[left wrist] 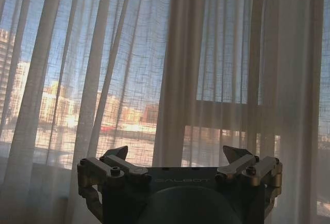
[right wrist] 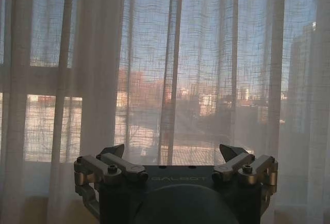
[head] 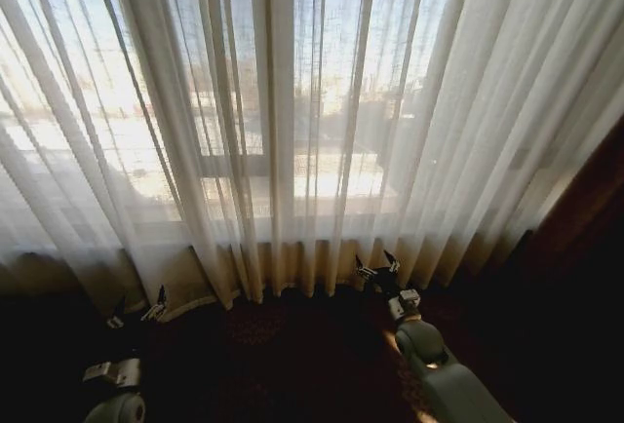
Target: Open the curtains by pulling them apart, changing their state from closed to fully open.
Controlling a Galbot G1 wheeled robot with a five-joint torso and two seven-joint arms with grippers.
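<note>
Sheer cream-white pleated mesh curtains (head: 292, 131) hang closed across a bright window, hems reaching the dark floor (head: 292, 365). The left gripper (head: 136, 308) and right gripper (head: 377, 267), fingers spread, sit low near the hems, gripping nothing.

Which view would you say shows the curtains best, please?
The head view: the curtains hang closed across the whole window, down to the floor, both grippers low before them. Each wrist view shows a close stretch of pleats and mesh.

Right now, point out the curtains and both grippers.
curtains (head: 292, 131), head view, middle pleats
left gripper (left wrist: 179, 154), left wrist view, between open fingertips
right gripper (right wrist: 175, 152), right wrist view, between open fingertips
</note>
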